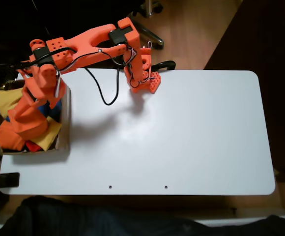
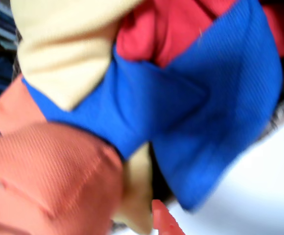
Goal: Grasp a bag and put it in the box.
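In the fixed view the brown cardboard box (image 1: 65,123) sits at the table's left edge, packed with yellow, blue and red beanbags. The orange bag (image 1: 9,138) lies in the box's lower left corner. My gripper (image 1: 29,127) reaches down over the box, right beside the orange bag, and its fingers are open above the bags. The wrist view is a blurred close-up: the orange bag (image 2: 49,181) is at lower left, with a blue beanbag (image 2: 205,107), a yellow one (image 2: 59,44) and a red one (image 2: 156,29) around it. One orange fingertip (image 2: 164,223) pokes in at the bottom edge.
The white table (image 1: 182,132) stretches open to the right of the box. The arm's base (image 1: 142,73) is clamped at the far edge, with a black cable (image 1: 105,96) looping onto the table. A dark clamp (image 1: 7,179) sits at the front left corner.
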